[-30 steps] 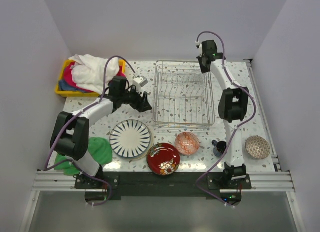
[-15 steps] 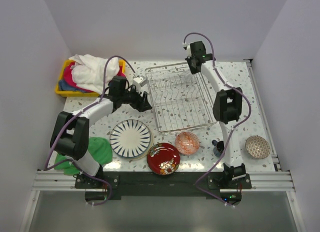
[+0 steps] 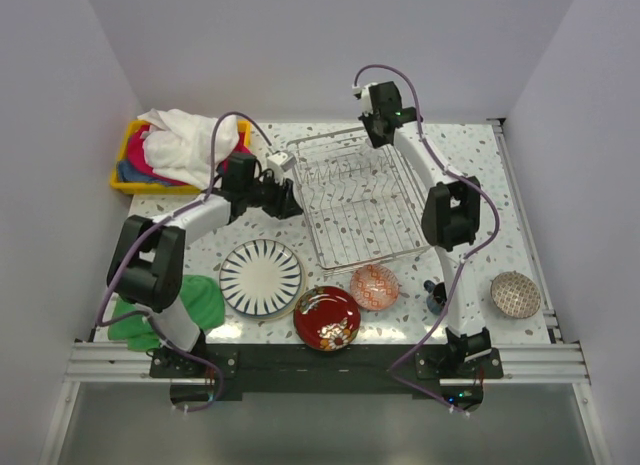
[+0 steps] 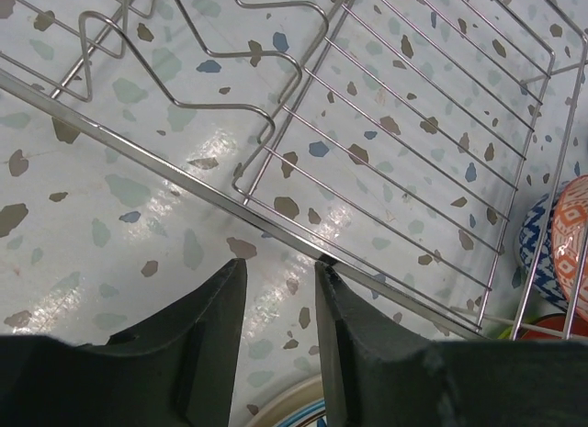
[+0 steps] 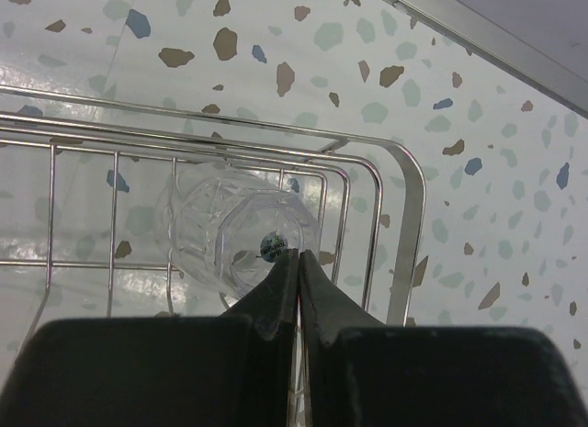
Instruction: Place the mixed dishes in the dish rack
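Silver wire dish rack (image 3: 370, 210), from above: askew, left gripper (image 3: 288, 201) at its left rim, right gripper (image 3: 372, 125) at its far corner.
Left wrist: jaws parted, empty, rack rim just ahead.
Right wrist: jaws pressed together; clear glass (image 5: 234, 239) in rack corner, just beyond the tips.

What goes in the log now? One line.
left gripper: open, at rack rim | right gripper: shut, above glass in rack corner | striped plate: on table
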Controlling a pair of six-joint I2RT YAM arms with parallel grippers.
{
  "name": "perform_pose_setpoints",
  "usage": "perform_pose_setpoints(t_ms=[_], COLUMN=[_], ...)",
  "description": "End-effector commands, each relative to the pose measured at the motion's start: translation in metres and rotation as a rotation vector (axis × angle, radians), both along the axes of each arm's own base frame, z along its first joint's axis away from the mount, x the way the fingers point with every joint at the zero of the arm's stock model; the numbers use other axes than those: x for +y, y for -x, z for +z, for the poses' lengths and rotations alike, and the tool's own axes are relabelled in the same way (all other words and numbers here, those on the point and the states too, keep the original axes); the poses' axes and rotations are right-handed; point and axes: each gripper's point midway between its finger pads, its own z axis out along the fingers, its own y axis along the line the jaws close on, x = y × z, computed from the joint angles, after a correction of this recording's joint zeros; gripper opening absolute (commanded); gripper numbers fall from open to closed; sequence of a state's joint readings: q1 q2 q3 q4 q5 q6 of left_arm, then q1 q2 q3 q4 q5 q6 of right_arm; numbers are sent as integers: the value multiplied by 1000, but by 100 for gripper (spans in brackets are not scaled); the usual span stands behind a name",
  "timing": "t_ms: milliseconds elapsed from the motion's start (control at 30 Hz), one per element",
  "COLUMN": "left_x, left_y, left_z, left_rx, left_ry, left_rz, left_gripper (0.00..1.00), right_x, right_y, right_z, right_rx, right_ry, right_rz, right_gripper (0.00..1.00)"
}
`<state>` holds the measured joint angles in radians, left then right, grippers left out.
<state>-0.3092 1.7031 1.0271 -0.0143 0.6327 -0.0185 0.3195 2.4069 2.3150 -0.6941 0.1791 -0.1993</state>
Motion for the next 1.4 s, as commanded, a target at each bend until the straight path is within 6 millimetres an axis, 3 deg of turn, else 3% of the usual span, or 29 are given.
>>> perform_pose_setpoints(t_ms=[0,233,700,800,833,867,900,933,967,1067,1167,1233,1267,1333,1367], left_x=[-10,-19,-23,-23,-24,-25,-26,-26,-27,-23,-16,-7,-4,8,12], left_y=[-29,-61,-117,-128,-134,-137,-143,-145,-148,-152,-147,-143,-142,-132,-128], left_z=[25,40,38,38,43,42,42,41,41,39,44,43,54,49,59], left_rx=[-90,-136,-199,-212,-228,-230,-236,-237,-241,-238,-243,-230,-249,-212,-223], left_ry=[35,46,-6,-17,-13,-14,-14,-14,-14,-33,-51,-71,-67,-98,-92], left_rz=[17,31,84,100,105,108,112,114,116,146,172,202,213,237,241], left_gripper=[40,40,41,42,42,42,42,43,43,48,54,59,61,66,67], right_x=[21,27,23,20,20,17,17,15,11,-2,-16,-26,-29,-43,-49], right_y=[9,7,0,-6,-5,-3,-5,-1,3,12,19,26,31,53,63], right_z=[21,26,33,58,78,81,94,94,114,141,154,155,155,148,144], right_rx=[-5,-20,-64,-130,-170,-180,-218,-217,-255,-314,-339,-312,-294,-201,-161], right_ry=[-65,-68,-46,-67,-81,-78,-90,-88,-96,-82,-67,-52,-50,-51,-54], right_rz=[54,73,52,21,15,0,-2,-11,-20,-60,-86,-83,-74,-53,-44], right_gripper=[2,2,2,2,3,3,6,8,11,25,35,45,49,58,62])
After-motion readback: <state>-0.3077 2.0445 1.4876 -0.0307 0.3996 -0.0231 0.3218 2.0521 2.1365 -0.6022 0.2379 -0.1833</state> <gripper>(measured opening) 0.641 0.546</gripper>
